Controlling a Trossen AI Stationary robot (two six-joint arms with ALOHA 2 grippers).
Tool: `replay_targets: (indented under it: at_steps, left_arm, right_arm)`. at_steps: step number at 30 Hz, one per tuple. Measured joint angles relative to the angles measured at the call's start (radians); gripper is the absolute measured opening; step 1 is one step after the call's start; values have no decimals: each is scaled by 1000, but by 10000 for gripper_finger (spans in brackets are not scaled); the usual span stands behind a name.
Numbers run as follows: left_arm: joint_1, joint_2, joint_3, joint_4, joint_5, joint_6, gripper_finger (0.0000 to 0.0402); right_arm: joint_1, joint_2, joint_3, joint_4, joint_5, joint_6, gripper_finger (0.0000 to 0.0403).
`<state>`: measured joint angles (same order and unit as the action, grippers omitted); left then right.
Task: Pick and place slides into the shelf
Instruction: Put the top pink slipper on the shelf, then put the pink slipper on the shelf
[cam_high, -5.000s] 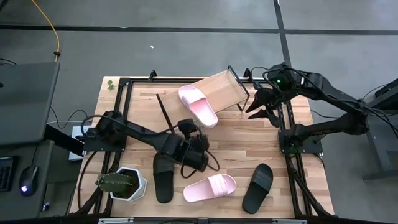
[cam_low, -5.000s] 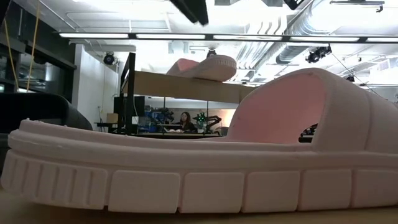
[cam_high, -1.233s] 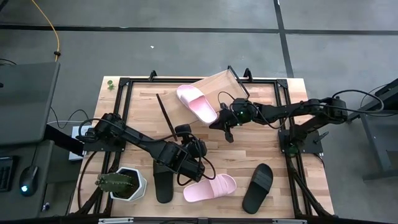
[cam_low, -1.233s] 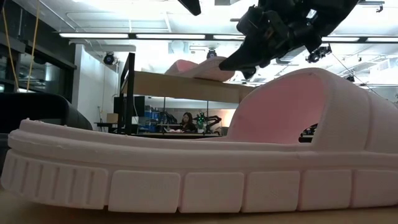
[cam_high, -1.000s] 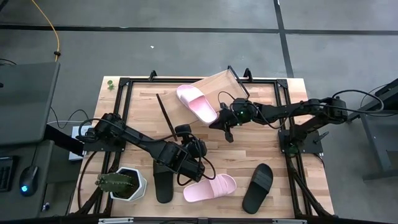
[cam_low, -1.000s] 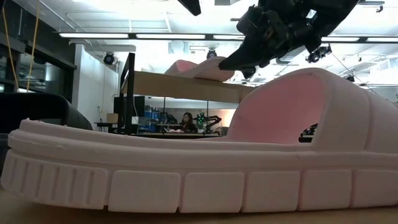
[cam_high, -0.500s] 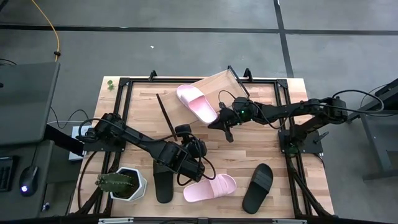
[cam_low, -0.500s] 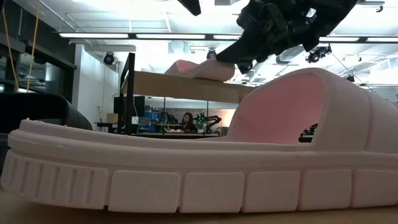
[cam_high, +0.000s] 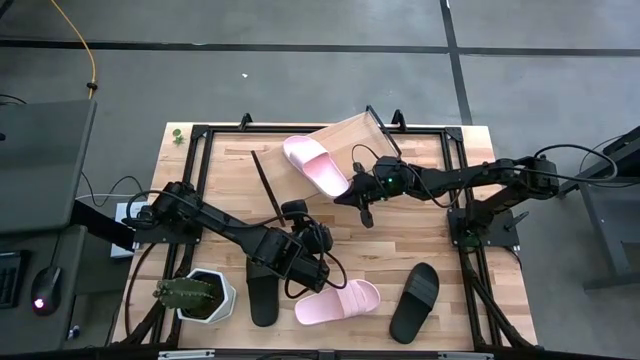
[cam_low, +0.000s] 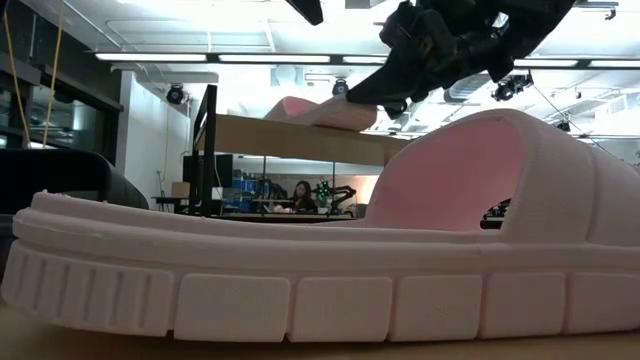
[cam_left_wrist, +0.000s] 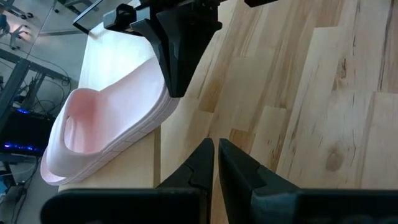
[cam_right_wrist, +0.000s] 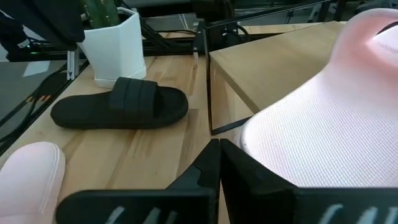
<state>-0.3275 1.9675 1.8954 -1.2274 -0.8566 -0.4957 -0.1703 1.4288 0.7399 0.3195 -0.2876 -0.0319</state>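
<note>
A pale pink slide (cam_high: 316, 165) lies sole-down on the tilted light-wood shelf (cam_high: 358, 138) at the table's far middle, heel end toward the near right. My right gripper (cam_high: 348, 198) is shut, its tips at that heel end; the low view shows the same right gripper (cam_low: 365, 98). My left gripper (cam_high: 298, 212) hovers shut over bare tabletop nearer the front, touching nothing. A second pink slide (cam_high: 337, 301) and two black slides (cam_high: 263, 288) (cam_high: 414, 301) lie on the table near the front edge. My right gripper pushes the heel end (cam_left_wrist: 166, 102) of the pink slide with the tips of its shut fingers (cam_left_wrist: 176, 84). The fingers slant down from the table's right side. The slide stays flat on the shelf panel, strap up.
A white planter with a cactus (cam_high: 196, 294) stands at the near left corner. Black frame rails (cam_high: 460, 200) run along the table's sides. The nearest pink slide (cam_low: 320, 270) fills the low view. A person (cam_low: 297, 193) sits in the room behind.
My right gripper, still shut, has edged a little toward the table's left, closer against the heel end of the pink slide on the shelf.
</note>
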Motion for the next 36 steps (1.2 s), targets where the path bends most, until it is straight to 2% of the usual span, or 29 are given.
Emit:
replay_targets:
  at_steps: [5, 13, 26, 31, 36]
  left_arm:
    - [0, 0, 0, 0, 0, 0, 14]
    - [0, 0, 0, 0, 0, 0, 14]
    - [0, 0, 0, 7, 21, -7, 14]
    - [0, 0, 0, 10, 67, -8, 14]
    - [0, 0, 0, 43, 103, 3, 14]
  right_arm:
    - [0, 0, 0, 0, 52, -2, 0]
    - [0, 0, 0, 0, 53, -2, 0]
    - [33, 0, 0, 0, -154, 36, 0]
    - [90, 0, 0, -33, -248, 57, 0]
    - [169, 0, 0, -126, -259, 76, 0]
